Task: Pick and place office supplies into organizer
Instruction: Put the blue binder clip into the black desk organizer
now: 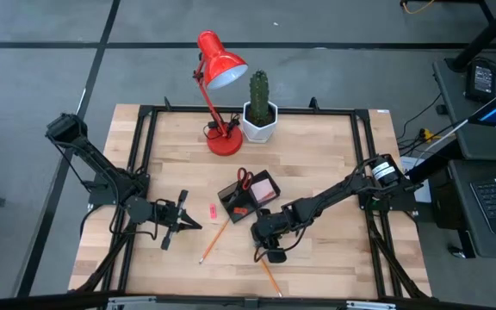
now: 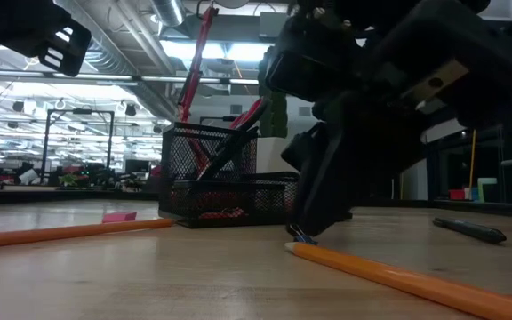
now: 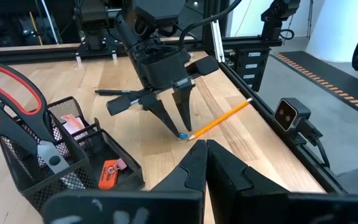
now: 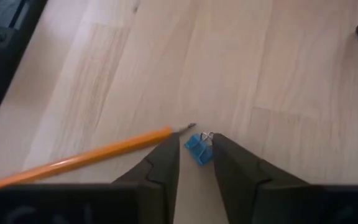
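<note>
While the left pincer (image 1: 182,223) rests clenched, the right pincer (image 4: 196,151) straddles, unclenched, a blue binder clip (image 4: 197,148).

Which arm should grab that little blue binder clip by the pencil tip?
Right. The right gripper is already down at the blue binder clip, fingers open either side of it beside the pencil. The left gripper waits shut across the table.
</note>
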Tool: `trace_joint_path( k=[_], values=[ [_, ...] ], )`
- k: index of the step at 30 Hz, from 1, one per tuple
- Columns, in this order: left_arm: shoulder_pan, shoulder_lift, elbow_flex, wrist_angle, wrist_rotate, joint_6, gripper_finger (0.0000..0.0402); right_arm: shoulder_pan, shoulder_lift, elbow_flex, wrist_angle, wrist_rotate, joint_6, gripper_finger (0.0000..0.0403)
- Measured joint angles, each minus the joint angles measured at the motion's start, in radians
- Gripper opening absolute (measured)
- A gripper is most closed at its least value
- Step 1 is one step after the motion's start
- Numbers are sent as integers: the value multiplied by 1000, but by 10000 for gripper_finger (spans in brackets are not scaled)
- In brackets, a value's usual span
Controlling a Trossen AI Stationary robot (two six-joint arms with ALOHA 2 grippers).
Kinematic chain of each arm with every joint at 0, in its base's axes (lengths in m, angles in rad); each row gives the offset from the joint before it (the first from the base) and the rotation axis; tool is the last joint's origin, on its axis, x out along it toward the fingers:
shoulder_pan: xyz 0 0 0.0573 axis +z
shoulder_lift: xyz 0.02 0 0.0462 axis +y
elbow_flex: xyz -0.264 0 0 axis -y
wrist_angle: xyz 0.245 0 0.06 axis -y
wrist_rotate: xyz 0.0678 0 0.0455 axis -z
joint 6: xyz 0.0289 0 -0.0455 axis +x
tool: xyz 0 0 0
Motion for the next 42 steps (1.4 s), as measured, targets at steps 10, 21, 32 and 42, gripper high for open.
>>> trace_joint_path(
  k=[10,21,32,42],
  values=[
    [0,0,0,0,0,-15,2,0,4,0,7,0,0,96],
    [0,0,0,0,0,-15,1,0,29,1,47,-8,-3,96],
    [0,0,0,0,0,-14,1,0,29,1,48,-6,-3,58],
    [0,0,0,0,0,-14,1,0,29,1,53,-7,-8,5]
  ],
)
